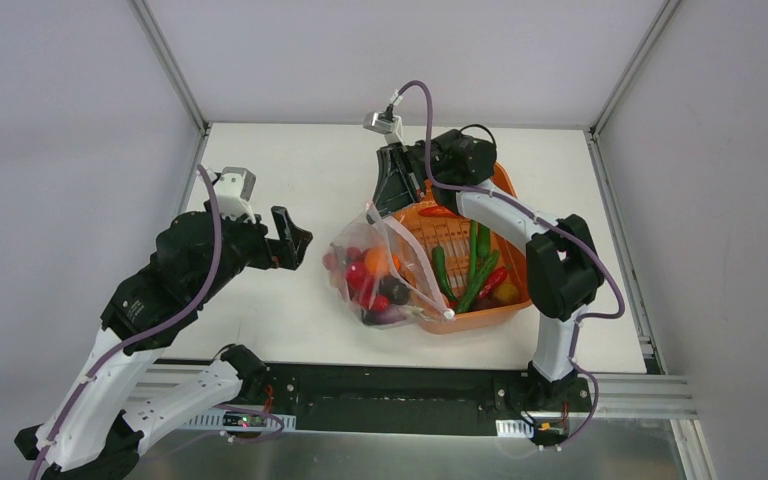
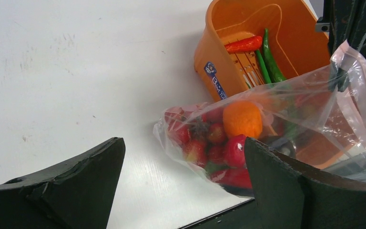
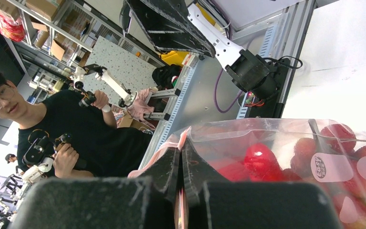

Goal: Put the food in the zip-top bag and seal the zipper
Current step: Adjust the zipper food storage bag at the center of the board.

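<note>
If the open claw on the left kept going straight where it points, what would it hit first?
Probably the clear crinkly plastic bag of toy food, lying slightly right of the left gripper and its line; depth is hard to judge.

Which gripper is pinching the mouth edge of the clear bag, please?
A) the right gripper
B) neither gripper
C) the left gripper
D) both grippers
A: the right gripper is shut on the pink mouth edge of the zip-top bag, while the left gripper stands open, apart from it.

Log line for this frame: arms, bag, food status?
left gripper: open, apart from zip-top bag | right gripper: shut on bag mouth edge | food: partly bagged | peppers: in orange tub
</note>
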Robot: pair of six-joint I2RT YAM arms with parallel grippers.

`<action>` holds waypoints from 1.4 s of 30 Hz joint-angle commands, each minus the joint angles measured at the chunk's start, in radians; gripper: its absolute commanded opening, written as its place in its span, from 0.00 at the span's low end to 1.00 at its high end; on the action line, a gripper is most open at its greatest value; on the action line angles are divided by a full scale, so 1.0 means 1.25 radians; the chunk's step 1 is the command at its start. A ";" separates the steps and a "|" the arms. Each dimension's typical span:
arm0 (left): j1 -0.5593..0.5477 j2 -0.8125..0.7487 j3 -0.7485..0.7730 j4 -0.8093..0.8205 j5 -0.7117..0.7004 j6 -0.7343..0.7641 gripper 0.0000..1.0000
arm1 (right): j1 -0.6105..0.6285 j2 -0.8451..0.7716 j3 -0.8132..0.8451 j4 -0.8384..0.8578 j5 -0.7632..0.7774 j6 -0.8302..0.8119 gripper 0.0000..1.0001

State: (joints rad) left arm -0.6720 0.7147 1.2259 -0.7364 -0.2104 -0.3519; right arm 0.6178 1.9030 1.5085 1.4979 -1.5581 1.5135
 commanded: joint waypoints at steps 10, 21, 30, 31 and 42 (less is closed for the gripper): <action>0.009 0.004 -0.012 0.049 0.011 0.007 0.99 | 0.015 -0.129 -0.031 0.182 -0.081 0.044 0.00; 0.009 0.015 0.000 0.052 0.023 0.002 0.99 | 0.021 -0.173 -0.095 0.182 -0.081 0.050 0.00; 0.009 0.010 0.020 0.047 0.036 0.004 0.99 | 0.021 -0.207 -0.124 0.182 -0.081 0.049 0.00; 0.009 0.011 0.022 0.048 0.040 0.004 0.99 | 0.022 -0.209 -0.126 0.182 -0.082 0.048 0.00; 0.009 0.023 0.024 0.055 0.066 -0.003 0.98 | 0.023 -0.196 -0.135 0.182 -0.081 0.053 0.00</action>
State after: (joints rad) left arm -0.6720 0.7341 1.2259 -0.7113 -0.1566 -0.3523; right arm 0.6403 1.6978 1.3289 1.5150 -1.5581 1.5631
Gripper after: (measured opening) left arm 0.985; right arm 0.007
